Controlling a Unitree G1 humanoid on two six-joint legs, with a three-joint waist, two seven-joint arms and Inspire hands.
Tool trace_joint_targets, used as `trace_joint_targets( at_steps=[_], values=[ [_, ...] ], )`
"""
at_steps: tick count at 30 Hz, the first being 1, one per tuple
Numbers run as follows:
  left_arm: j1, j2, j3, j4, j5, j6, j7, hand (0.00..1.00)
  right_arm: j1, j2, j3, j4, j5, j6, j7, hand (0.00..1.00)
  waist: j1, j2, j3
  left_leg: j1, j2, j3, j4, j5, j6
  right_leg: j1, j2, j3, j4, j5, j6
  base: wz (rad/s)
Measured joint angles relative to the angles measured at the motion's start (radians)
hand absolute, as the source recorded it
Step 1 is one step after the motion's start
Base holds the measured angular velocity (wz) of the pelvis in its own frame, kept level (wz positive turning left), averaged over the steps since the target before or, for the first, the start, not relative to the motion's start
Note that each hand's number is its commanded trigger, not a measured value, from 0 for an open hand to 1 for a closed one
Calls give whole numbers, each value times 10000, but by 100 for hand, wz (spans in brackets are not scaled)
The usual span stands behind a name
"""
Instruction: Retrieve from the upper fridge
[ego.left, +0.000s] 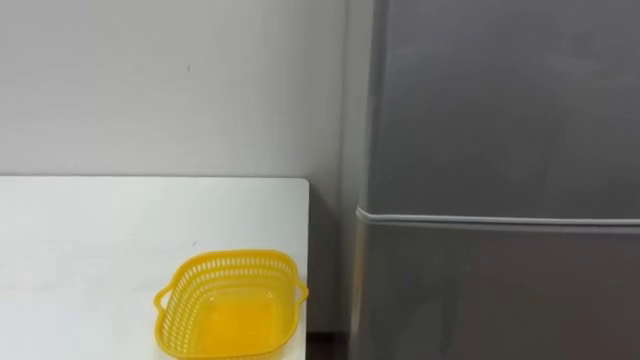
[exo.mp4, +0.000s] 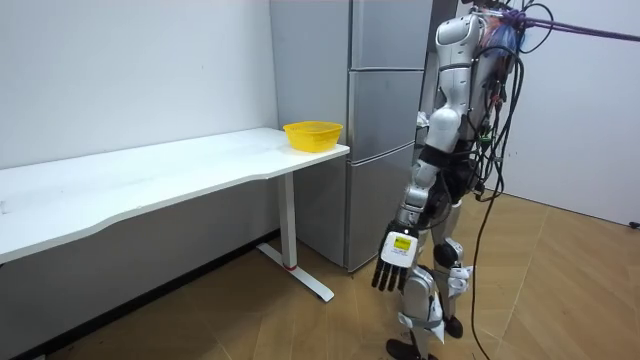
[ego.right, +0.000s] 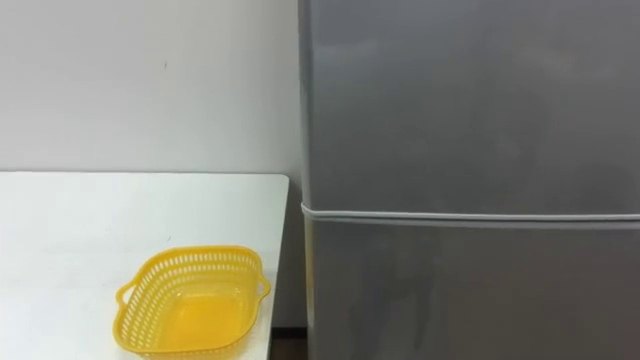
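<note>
A tall, smooth-fronted grey fridge (ego.left: 500, 150) is seen at the right of the eye views. Its upper door (ego.left: 500, 100) is shut flush, and it is parted from the lower door (ego.left: 500, 300) by a thin pale seam (ego.left: 500, 220). Whatever is kept in the upper compartment is hidden behind that closed door, so its contents cannot be told.

Just beside the fridge, across a narrow dark gap, a long white rectangular table (ego.left: 100, 230) is set against a plain pale wall (ego.left: 150, 80). A yellow perforated plastic basket (ego.left: 230, 305) with two small side handles is placed on the table, near the end closest to the fridge.

In the room view the robot is shown upright on a wooden floor (exo.mp4: 300, 330), close in front of the fridge and facing it, with the table off to the room view's left. Its left hand (exo.mp4: 397, 262) is hung low at its side (about level with the thigh). The fingers are held straight and pointed down, relaxed, with nothing grasped. The hand is well apart from the fridge and from the basket.
</note>
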Motion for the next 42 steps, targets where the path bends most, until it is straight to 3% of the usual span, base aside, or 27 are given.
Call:
trace_joint_targets(
  at_steps=[6, 10, 17, 19, 26, 29, 32, 34, 37, 42],
  values=[
    [-286, -15, 923, -706, -4136, -275, 1030, 0, -2, -9, -26, -87, -14, 91, -75, 0, 87, 27, -4, 33, -6, -48, 8, 1, 1, -38, -18, -94, 37, -2, 0, 1],
    [-567, 16, 1422, -1612, -6711, -958, 1651, 0, -27, -29, -101, -90, -269, 96, -94, 0, 297, 29, -4, 36, -9, -47, -3, 1, 1, -64, -25, -111, 57, -1, -1, -2],
    [-660, 96, 1425, -3191, -9697, -1937, 2758, 0, -53, -98, -120, -161, -801, 79, -81, 0, 467, 54, -17, -18, -8, -99, -7, 0, 1, -108, -25, -146, 58, -1, -2, 1],
    [-690, 125, 1381, -3735, -10223, -2397, 3049, 0, -46, -106, -115, -320, -1124, 63, -86, 0, 473, 64, -20, -34, -33, -193, -9, 1, 2, -105, -36, -166, 58, -1, -1, 6],
    [-604, 166, 1851, -6087, -10373, -3151, 4148, 0, 109, -121, -346, -604, -2357, -253, -202, 0, 541, 16, -60, -32, -63, -209, -69, 4, 7, -167, -50, -124, 63, -5, 5, 0],
    [-589, 196, 2035, -7807, -9111, -3319, 4975, 0, 202, -130, -681, -596, -2618, -348, -238, 0, 652, 41, -75, -6, -69, -219, -63, 6, 11, -172, -56, -98, 88, -4, 6, -4],
    [-749, 419, 2118, -9383, -7851, -3662, 5622, 0, 337, -164, -844, -599, -2606, -365, -326, 0, 734, 120, -71, 77, -79, -224, -88, 6, 11, -160, -59, -23, 127, -5, 6, -8],
    [-749, 498, 2227, -10712, -6350, -3664, 6139, 0, 312, -163, -1087, -573, -2657, -337, -392, 0, 709, 212, -82, 73, -108, -273, -114, 6, 12, -229, -73, 57, 200, -8, 11, -11],
    [-747, 540, 2271, -12355, -4285, -3639, 6188, 0, 382, -163, -1214, -564, -2652, -314, -382, 0, 666, 207, -83, 94, -143, -332, -164, 28, 47, -227, -85, 106, 200, -14, 23, 0],
    [-749, 778, 2225, -13872, -3673, -3337, 5497, 0, 392, -163, -1324, -527, -2502, -223, -262, 0, 395, 248, -75, 44, -168, -518, -142, 32, 54, -73, -84, -60, 172, -19, 35, 10]
  ],
)
